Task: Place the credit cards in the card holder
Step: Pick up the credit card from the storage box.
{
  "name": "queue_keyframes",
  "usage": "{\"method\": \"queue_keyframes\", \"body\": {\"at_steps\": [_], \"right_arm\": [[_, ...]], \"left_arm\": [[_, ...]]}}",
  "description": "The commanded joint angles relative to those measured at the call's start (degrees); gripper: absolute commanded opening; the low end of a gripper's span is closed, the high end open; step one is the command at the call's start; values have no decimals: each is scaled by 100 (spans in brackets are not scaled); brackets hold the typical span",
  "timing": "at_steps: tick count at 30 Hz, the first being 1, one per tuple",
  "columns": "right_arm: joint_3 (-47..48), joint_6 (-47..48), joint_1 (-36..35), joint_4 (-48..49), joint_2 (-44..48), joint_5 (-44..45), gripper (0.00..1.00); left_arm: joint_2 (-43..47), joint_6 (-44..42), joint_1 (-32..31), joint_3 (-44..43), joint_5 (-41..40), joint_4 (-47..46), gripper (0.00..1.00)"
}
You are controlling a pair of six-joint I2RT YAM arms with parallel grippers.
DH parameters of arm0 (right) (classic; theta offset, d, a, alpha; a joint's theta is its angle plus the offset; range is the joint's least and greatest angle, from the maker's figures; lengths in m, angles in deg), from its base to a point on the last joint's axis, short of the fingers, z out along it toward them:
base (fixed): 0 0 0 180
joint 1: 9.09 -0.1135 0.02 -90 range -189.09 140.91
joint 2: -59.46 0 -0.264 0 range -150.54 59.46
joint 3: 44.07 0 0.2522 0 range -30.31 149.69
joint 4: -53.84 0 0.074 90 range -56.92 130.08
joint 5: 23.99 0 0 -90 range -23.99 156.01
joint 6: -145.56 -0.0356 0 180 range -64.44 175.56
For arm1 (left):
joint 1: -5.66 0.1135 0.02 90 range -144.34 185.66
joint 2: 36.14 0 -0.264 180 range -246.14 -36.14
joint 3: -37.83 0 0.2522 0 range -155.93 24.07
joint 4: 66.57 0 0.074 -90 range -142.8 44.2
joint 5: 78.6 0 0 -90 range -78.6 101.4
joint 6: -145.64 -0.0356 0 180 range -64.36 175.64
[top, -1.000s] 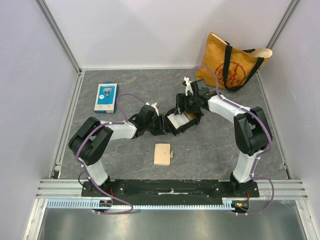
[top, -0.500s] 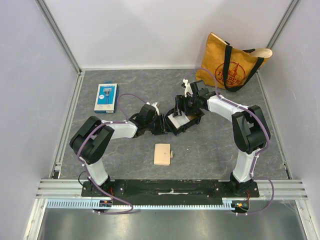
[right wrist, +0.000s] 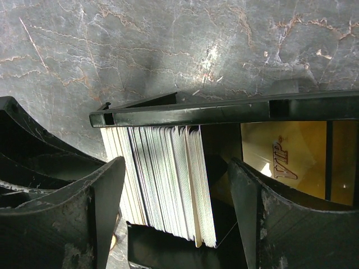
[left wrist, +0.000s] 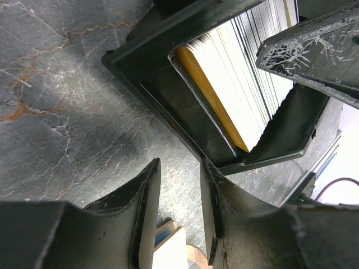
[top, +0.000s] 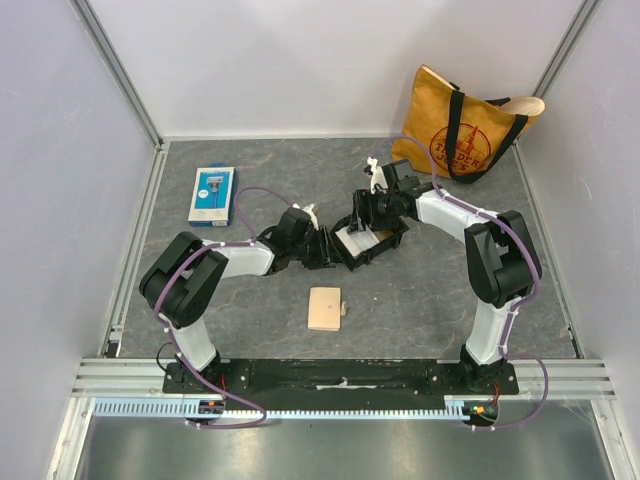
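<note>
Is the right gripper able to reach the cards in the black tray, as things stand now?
Probably yes: the right gripper hangs open just over the cards standing in the black tray, with roughly a finger on each side and nothing in between.

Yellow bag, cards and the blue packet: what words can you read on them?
"TRADER JO…" on the yellow bag; its strap covers some of the letters.
"VIP" on the gold card in the black tray.
Blue-and-white packet: print too small to read.
Stacked cards: only their edges show, no words.
</note>
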Motion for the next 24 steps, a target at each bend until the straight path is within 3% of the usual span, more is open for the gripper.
{"method": "queue_keyframes", "body": {"at_steps": [1,16,24], "right_arm": [[60,58,29,-36,302,-106,80],[86,75,99,-98,337,-167,70],[174,137,90,-106,250,360,85]], "left_arm": [[-2,113,52,-187,77,-266,40],[24,96,53,-196,103,-214,40],[51,69,53,-187,129,-205,40]]}}
